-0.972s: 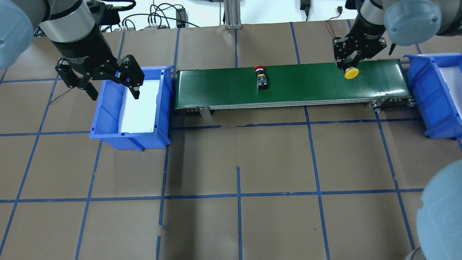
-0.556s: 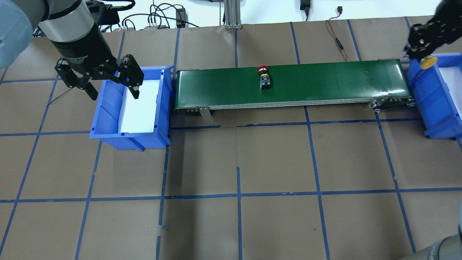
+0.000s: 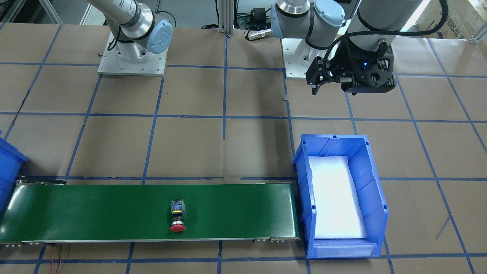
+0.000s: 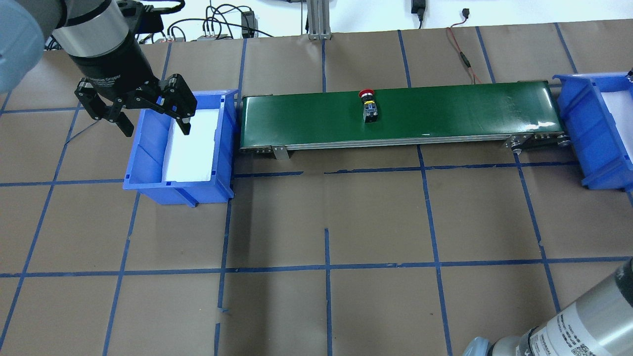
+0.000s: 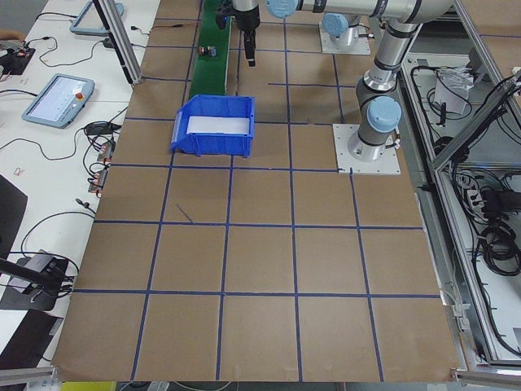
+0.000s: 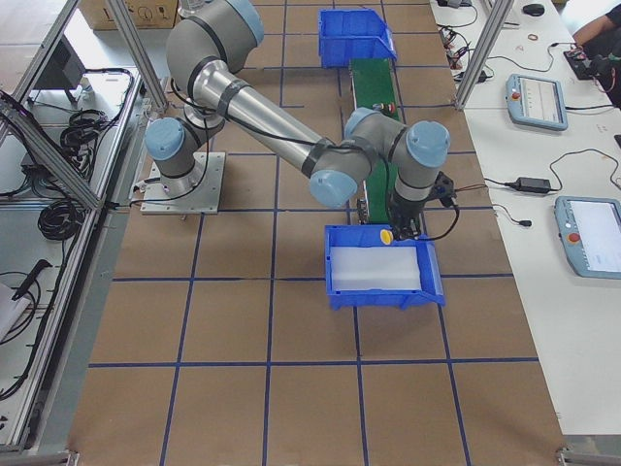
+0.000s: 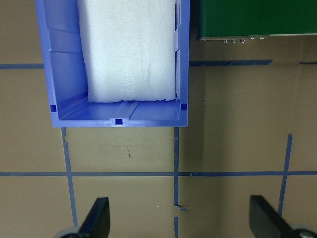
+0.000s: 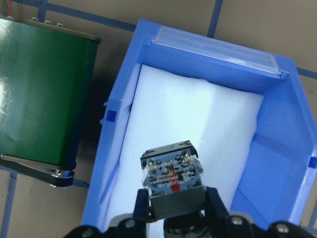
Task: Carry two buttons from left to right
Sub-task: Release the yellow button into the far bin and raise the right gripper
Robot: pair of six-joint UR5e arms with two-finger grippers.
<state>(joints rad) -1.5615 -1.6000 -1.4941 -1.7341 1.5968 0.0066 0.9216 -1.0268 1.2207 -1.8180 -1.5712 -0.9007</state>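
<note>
The red-capped button (image 4: 370, 106) lies on its side near the middle of the green conveyor belt (image 4: 445, 113); it also shows in the front view (image 3: 177, 217). My right gripper (image 8: 176, 198) is shut on the yellow button's black-grey body (image 8: 171, 173) and holds it above the white foam of the right blue bin (image 8: 277, 163). Its yellow cap (image 6: 386, 235) shows in the right exterior view. My left gripper (image 4: 157, 131) is open and empty, hovering beside the left blue bin (image 4: 148, 163). Its fingers (image 7: 99, 218) are spread wide.
The left bin (image 3: 374, 198) stands against the belt's left end and holds only white foam. The right bin (image 4: 578, 128) stands at the belt's right end. Cables lie along the table's far edge (image 4: 217, 27). My right arm's elbow (image 4: 568, 326) fills the overhead view's lower right corner.
My right gripper carried the yellow button from the belt's right end over the right bin, leaving the overhead view. The red button moved right along the belt. The left gripper stayed.
</note>
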